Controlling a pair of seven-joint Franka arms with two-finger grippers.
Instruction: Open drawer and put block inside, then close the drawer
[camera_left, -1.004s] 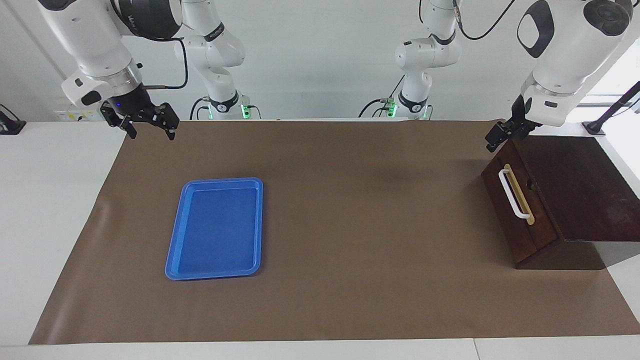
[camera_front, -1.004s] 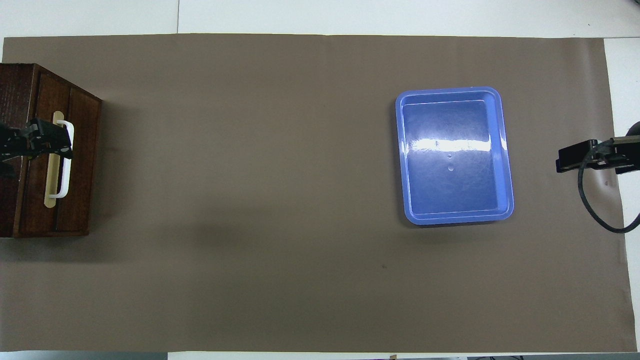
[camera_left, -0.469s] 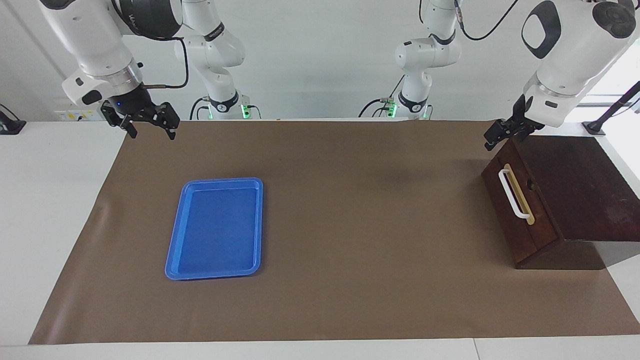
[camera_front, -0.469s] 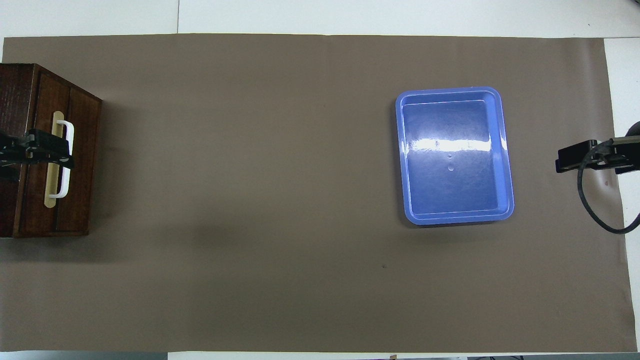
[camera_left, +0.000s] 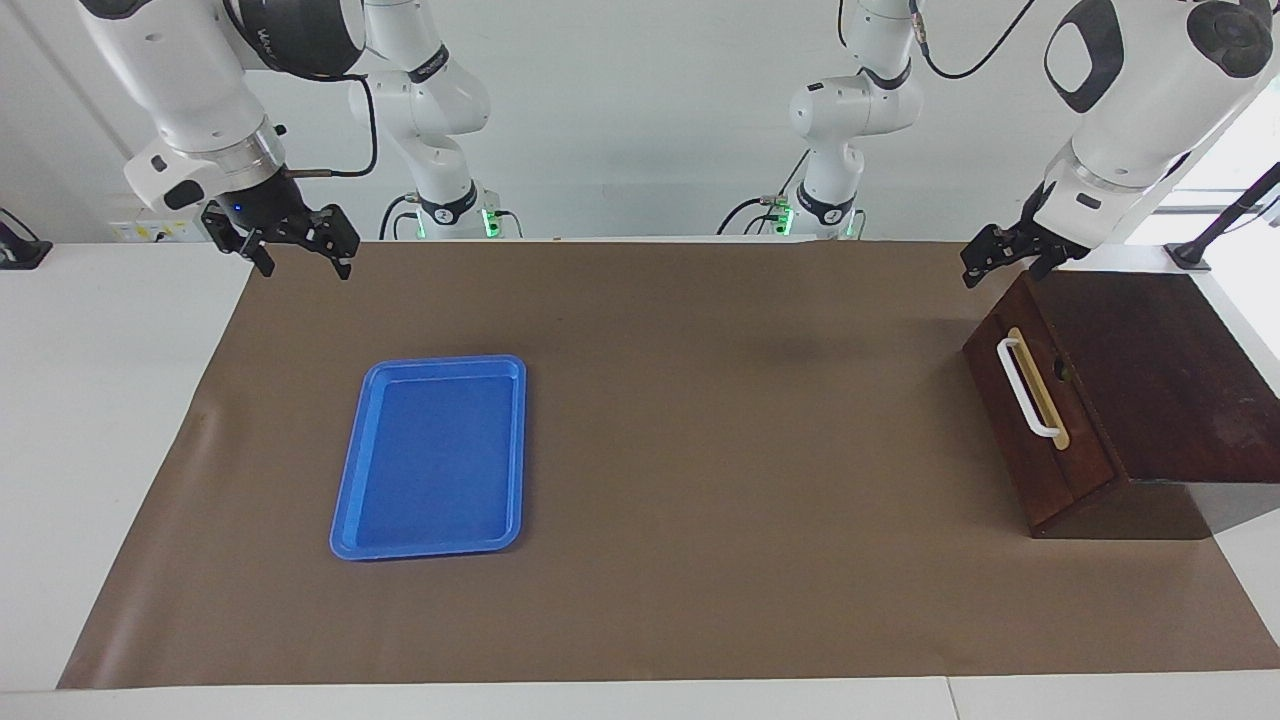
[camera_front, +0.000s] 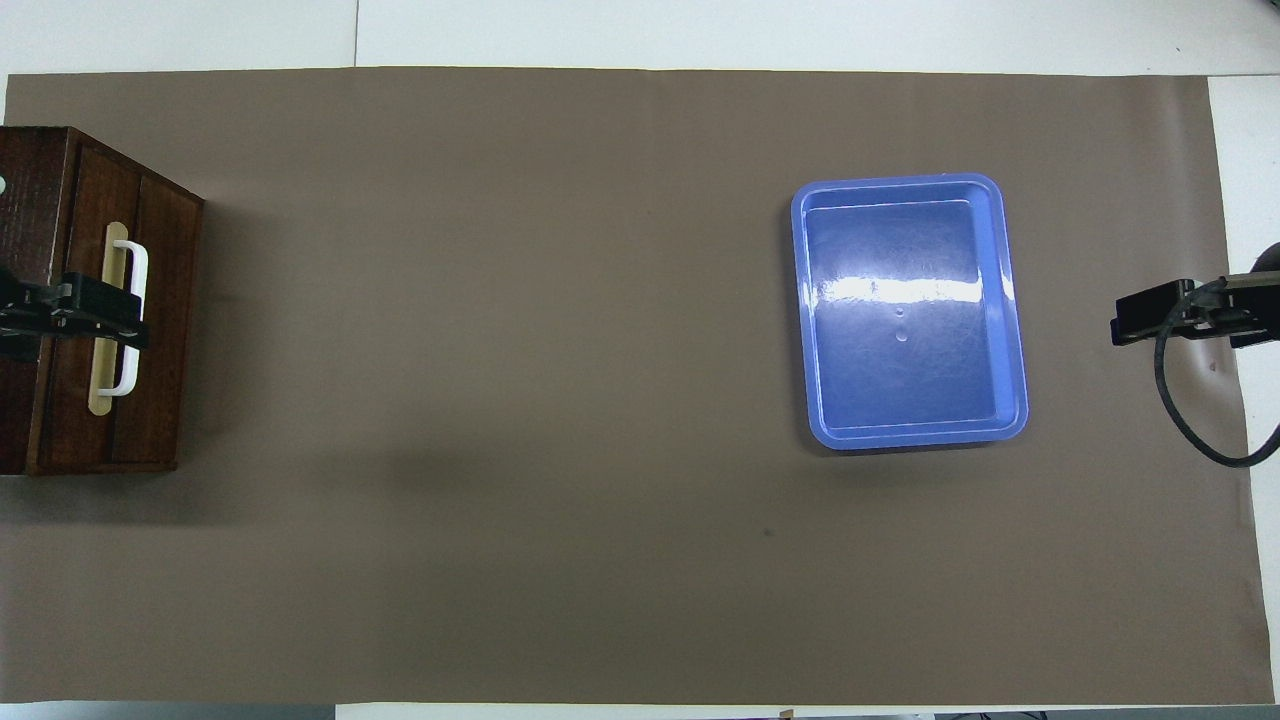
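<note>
The dark wooden box stands at the left arm's end of the table. Its drawer is shut, with the white bar handle on a tan strip. In the overhead view the drawer and handle also show. My left gripper hangs in the air over the box's front edge, at the corner nearer the robots; from above the left gripper covers the middle of the handle. My right gripper is open and empty over the mat's edge at the right arm's end. The yellow block is not in view.
An empty blue tray lies on the brown mat toward the right arm's end; it also shows in the overhead view. The right gripper's body and cable show at the mat's edge.
My left gripper has shifted slightly toward the robots. The drawer stays shut. The right arm has hardly moved.
</note>
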